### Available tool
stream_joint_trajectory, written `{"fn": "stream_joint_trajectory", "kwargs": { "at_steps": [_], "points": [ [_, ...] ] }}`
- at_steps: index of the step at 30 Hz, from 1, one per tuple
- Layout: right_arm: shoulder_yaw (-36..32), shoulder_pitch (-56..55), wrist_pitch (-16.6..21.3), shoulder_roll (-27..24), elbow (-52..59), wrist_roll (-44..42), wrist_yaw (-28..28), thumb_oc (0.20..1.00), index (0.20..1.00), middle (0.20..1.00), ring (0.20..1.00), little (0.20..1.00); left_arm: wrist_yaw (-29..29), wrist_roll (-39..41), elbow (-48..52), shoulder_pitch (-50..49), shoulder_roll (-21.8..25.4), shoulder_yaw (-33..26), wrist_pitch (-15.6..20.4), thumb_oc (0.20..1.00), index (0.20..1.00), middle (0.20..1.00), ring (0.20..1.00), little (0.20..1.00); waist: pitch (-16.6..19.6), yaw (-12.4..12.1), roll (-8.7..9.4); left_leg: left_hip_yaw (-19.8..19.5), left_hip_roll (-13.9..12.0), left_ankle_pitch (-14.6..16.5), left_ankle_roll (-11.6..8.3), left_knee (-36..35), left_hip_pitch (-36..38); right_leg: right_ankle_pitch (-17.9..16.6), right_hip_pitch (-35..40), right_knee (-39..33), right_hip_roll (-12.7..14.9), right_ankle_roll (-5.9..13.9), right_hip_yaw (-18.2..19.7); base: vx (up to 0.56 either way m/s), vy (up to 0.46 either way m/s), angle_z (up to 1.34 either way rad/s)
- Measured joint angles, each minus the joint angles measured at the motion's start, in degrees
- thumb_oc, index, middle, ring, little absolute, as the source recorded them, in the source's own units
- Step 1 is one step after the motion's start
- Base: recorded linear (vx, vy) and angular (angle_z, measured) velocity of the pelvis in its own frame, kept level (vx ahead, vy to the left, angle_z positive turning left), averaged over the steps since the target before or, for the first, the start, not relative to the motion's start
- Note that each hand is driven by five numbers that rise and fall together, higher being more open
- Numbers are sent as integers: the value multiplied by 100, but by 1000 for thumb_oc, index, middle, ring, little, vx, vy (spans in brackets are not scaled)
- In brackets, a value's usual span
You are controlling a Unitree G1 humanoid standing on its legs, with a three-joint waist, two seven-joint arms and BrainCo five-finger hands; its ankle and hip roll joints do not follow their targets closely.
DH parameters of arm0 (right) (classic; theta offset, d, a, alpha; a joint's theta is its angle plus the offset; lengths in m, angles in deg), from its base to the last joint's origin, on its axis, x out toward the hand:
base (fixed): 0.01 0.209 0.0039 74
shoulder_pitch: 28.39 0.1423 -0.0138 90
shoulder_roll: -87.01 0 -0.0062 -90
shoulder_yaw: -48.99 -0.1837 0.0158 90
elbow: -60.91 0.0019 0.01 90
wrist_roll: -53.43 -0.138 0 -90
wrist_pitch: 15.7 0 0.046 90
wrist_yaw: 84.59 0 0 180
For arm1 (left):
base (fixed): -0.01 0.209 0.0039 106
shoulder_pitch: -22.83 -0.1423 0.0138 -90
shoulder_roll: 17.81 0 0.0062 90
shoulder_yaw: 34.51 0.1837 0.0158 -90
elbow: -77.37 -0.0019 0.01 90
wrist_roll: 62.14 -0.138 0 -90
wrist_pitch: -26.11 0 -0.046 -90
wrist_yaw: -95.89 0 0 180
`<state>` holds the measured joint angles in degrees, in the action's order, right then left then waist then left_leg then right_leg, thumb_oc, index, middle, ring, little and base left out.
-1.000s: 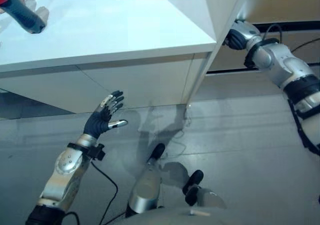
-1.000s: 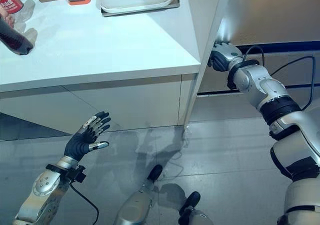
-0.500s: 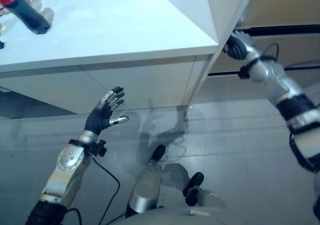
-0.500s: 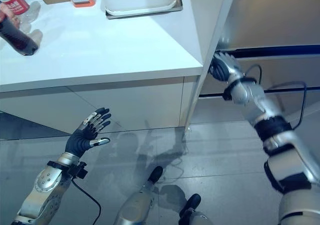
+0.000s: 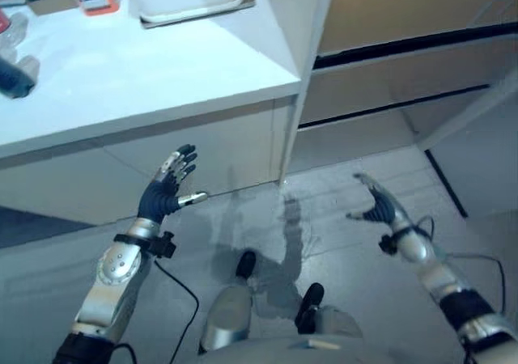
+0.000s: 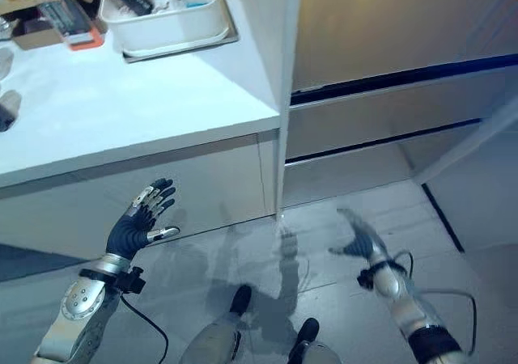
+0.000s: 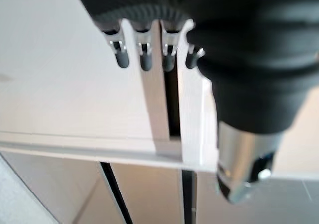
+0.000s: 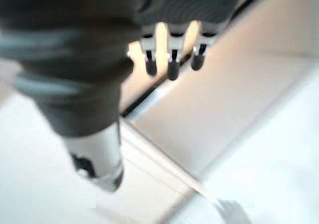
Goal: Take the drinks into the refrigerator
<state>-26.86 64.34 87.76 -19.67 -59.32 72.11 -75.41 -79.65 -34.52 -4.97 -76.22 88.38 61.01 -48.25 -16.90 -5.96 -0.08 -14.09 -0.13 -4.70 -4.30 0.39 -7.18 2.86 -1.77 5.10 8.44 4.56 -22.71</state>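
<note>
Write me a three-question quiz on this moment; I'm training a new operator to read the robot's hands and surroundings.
1. True or false: the left hand holds a drink.
2. Which hand is lower over the grey floor? A) left hand B) right hand C) neither
3. Fill in: the white tub sits on the white ____.

Key
1. False: its fingers are spread and it holds nothing.
2. B: the right hand, open, hangs over the floor, clear of the white panel's edge.
3. counter.
</note>
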Motion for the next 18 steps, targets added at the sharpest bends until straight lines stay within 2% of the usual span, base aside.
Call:
{"fn": "stream_joint_trajectory", "kwargs": {
  "at_steps": [4,5,8,9,10,13,18],
  "points": [
    [25,-527,-9,81,-567,103,-7,1000,1000,1000,1000,1000,-51,-43,-7,-31,-18,-5,24,1000,1000,1000,1000,1000,132,214,22,89,-23,6,11,-84,157,-84,150,-171,-21,5,42,-1,29,-14],
    [0,-583,41,192,-940,156,11,1000,1000,1000,1000,1000,-58,-120,-86,-50,-48,-1,34,1000,1000,1000,1000,1000,209,347,30,172,-43,15,21,-102,198,-127,169,-257,-43,8,135,12,23,-30],
    [28,-777,-20,348,-1532,250,-8,1000,1000,1000,1000,1000,-71,-205,-544,-132,-250,-3,44,1000,1000,1000,1000,1000,399,358,-37,338,-68,47,37,-193,363,-162,237,-348,-75,44,312,17,21,-35],
    [-9,-964,-9,357,-1591,254,-1,1000,1000,1000,1000,1000,-56,-249,-792,-143,-268,30,114,1000,1000,1000,1000,1000,411,533,-38,432,-80,50,44,-216,430,-223,268,-460,-105,41,405,27,25,-34],
    [-42,-1031,-13,361,-1585,251,-6,1000,1000,1000,1000,1000,-57,-312,-1019,-167,-292,31,160,1000,1000,1000,1000,1000,423,512,-47,480,-100,49,45,-253,492,-260,306,-514,-123,37,462,19,13,-37],
    [-233,-1470,22,333,-1136,48,-8,1000,1000,1000,1000,1000,-180,-685,-1923,-258,-373,39,172,1000,1000,1000,1000,1000,591,675,-33,656,-165,76,40,-381,637,-427,455,-811,-192,11,616,17,11,-34],
    [-242,-1747,212,238,-668,-406,-276,1000,1000,1000,1000,1000,-222,-911,-2803,-373,-664,263,335,1000,1000,1000,1000,1000,663,660,-1,867,-217,83,32,-519,923,-539,641,-1047,-250,-8,826,8,7,-24]
  ]
}}
